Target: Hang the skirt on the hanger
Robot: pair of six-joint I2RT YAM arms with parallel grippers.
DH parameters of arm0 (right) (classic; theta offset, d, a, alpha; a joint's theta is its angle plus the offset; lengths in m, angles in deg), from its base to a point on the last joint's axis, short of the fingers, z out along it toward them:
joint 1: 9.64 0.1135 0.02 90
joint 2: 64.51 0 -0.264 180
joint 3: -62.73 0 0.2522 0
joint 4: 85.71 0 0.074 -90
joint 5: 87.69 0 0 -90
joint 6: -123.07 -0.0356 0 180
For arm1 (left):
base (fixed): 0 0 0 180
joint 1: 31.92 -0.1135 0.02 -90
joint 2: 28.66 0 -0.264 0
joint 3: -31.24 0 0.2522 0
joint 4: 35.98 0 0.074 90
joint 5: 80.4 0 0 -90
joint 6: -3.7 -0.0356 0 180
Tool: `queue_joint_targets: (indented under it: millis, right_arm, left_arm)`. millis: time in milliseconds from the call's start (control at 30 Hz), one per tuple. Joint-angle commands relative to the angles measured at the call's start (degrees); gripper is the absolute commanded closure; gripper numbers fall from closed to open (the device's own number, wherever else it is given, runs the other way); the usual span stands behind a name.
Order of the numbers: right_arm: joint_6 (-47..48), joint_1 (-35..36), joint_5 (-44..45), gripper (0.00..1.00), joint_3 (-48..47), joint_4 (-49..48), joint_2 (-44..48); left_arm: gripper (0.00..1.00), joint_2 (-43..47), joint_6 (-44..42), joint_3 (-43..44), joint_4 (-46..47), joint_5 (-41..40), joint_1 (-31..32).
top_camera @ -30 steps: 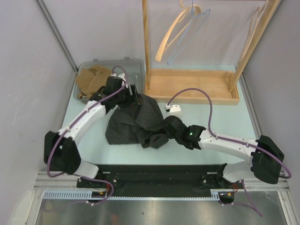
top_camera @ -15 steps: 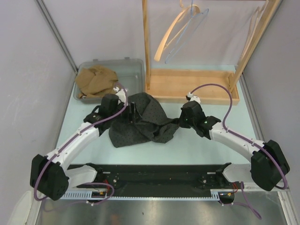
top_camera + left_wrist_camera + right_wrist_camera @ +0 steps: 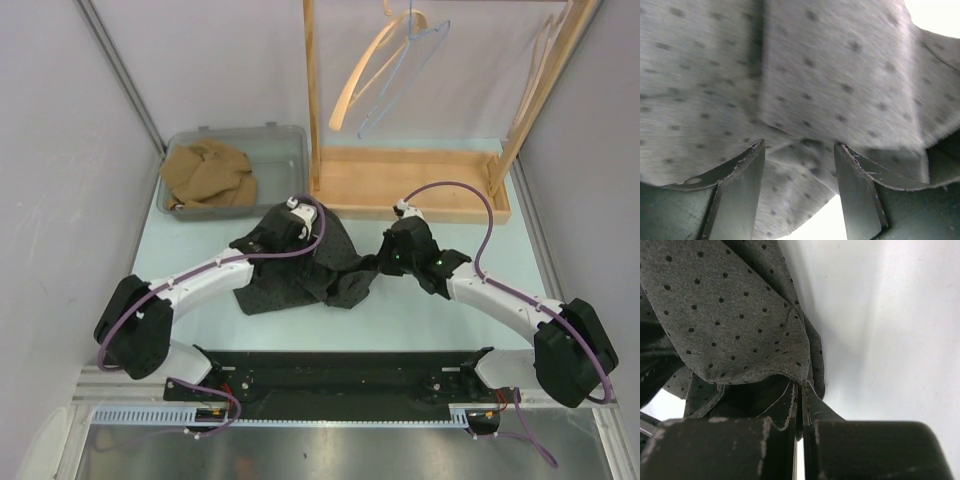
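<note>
Skirt [image 3: 300, 265] bunched up in front of the rack [image 3: 410, 185], not on the hanger [image 3: 400, 60] yet

The dotted skirt sits crumpled just in front of the rack's left corner. The right gripper [image 3: 801, 387] is clamped on a fold at the end nearer the rack's middle. The left gripper [image 3: 800, 147] is right down on the cloth, jaws apart. It looks light and floppy, so I'd grab the waistband at two spots.

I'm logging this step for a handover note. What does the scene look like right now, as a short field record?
skirt: crumpled on the table, not on a hanger
left gripper: open, jaws apart over skirt fabric
right gripper: shut on the skirt's edge
hangers: hanging bare on the wooden rack
bin: holds a tan garment
</note>
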Motion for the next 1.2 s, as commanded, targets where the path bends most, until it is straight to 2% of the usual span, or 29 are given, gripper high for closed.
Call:
queue_joint_targets:
  millis: [0, 133, 367, 633, 933, 1033, 1167]
  right_arm:
    - [-0.94, -0.94, -0.71, 1.0, 0.08, -2.32, 1.67]
    - [-1.03, -1.99, -0.89, 1.0, -0.18, -2.23, 1.75]
    - [-1.65, -3.93, -1.07, 1.0, -0.44, -2.41, 1.49]
    - [-2.7, -4.19, -0.98, 1.0, -0.71, -2.41, 0.53]
    - [-2.44, -4.1, -0.89, 1.0, -1.59, -1.71, 0.35]
    - [-2.09, -4.01, -0.72, 1.0, -1.67, -1.27, 0.96]
    - [-1.56, -3.93, -0.19, 1.0, -1.94, -0.21, 1.93]
  left_arm:
    - [0.37, -1.01, -2.89, 1.56, 4.83, -12.89, 0.3]
    - [0.33, -3.03, -3.86, 2.0, 8.51, -15.9, 0.3]
    - [0.32, -5.76, -5.0, 2.62, 14.58, -11.95, 0.3]
    - [0.39, -4.97, -5.62, 0.86, 22.67, -8.87, 0.13]
    - [0.5, -10.5, -7.64, 6.21, 22.85, -8.17, -0.57]
    - [0.64, -10.51, -7.99, 7.71, 23.55, -7.55, -0.75]
    - [1.0, -8.93, -8.43, 9.2, 22.59, -8.69, -0.75]
